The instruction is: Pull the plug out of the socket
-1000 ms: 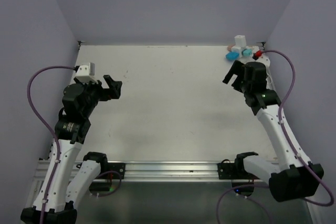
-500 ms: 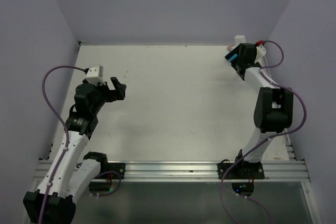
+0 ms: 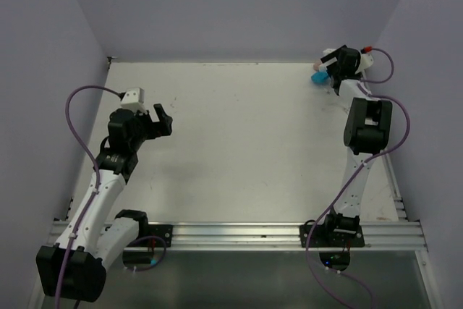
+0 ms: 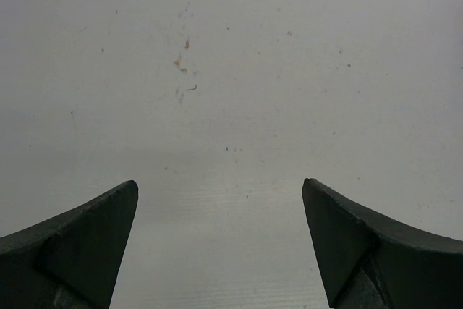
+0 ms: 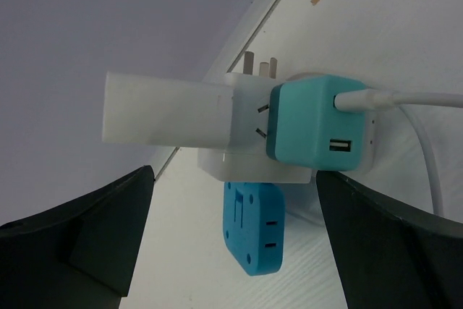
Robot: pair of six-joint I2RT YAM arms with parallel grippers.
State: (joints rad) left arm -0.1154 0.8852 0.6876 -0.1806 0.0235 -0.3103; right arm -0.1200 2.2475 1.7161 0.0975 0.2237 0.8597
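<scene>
The socket (image 5: 249,166) is a white cube at the table's far right corner, by the wall. A teal plug (image 5: 318,124) with a USB port and a white cable (image 5: 416,98) sits in its right face, its prongs partly showing. A blue plug (image 5: 255,226) sits against its lower face and also shows in the top view (image 3: 318,77). A flatter white block (image 5: 166,110) sticks out to its left. My right gripper (image 5: 233,173) is open, its jaws either side of the cluster and apart from it; it covers most of the cluster in the top view (image 3: 334,60). My left gripper (image 3: 160,117) is open and empty over bare table (image 4: 218,182).
The purple back wall (image 5: 108,12) and right wall close in the corner round the socket. A red cable fitting sits on the right gripper's wrist. The table (image 3: 239,142) has small brown marks (image 4: 181,63) ahead of the left gripper.
The right arm has stretched out into the far right corner, bringing its open gripper from short of the plugs to around them. The left arm has come down slightly.
</scene>
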